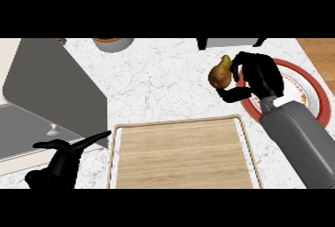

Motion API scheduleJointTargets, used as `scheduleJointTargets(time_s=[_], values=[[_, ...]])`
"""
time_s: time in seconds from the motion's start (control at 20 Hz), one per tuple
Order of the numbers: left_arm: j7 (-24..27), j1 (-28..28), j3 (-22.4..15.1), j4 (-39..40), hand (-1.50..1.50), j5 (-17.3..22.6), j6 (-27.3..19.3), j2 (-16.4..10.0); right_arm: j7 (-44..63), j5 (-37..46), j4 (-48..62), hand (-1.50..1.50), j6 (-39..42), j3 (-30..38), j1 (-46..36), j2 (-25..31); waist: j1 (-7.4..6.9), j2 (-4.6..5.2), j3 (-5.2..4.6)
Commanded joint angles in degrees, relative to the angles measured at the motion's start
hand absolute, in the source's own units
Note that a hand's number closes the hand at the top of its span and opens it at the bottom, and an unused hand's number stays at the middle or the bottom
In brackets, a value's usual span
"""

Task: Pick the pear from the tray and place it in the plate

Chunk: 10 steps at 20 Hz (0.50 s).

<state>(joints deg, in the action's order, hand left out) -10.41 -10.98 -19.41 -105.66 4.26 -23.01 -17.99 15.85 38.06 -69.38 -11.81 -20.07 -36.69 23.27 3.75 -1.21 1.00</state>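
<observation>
Left of the tray (183, 155), closest to the lower edge, the left hand (62, 156) rests with fingers straight and spread, holding nothing, kept out of the way. The wooden tray lies on the white marble tabletop (163, 84) with no pear on it. Beyond the tray's far right corner, the right hand (262, 73) has its fingers and thumb curled around the pear (220, 76). The pear hangs just short of the red-rimmed plate (318, 91), which lies beyond the tray's right edge, partly under that hand. I judge the pear must travel further from the tray, over the plate's white middle, before release. Farthest from the tray, a grey bowl (112, 44) sits at the tabletop's back.
</observation>
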Motion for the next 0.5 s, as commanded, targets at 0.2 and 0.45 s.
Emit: scheduleJointTargets(time_s=[0.2, 0.45], values=[[-4.06, 3.55, 5.08, 8.71, 0.00, 2.56, 0.42, -0.35, 10.69, 3.01, -9.49, 1.50, -4.57, 7.27, 4.28, 5.17, -1.01, 1.06, -1.05], [-3.53, 5.67, 4.23, 11.31, 0.00, 1.29, 0.55, 0.63, 11.27, 1.81, -9.32, 1.50, -5.30, 10.15, 7.73, 5.60, -1.92, 1.41, -1.01]])
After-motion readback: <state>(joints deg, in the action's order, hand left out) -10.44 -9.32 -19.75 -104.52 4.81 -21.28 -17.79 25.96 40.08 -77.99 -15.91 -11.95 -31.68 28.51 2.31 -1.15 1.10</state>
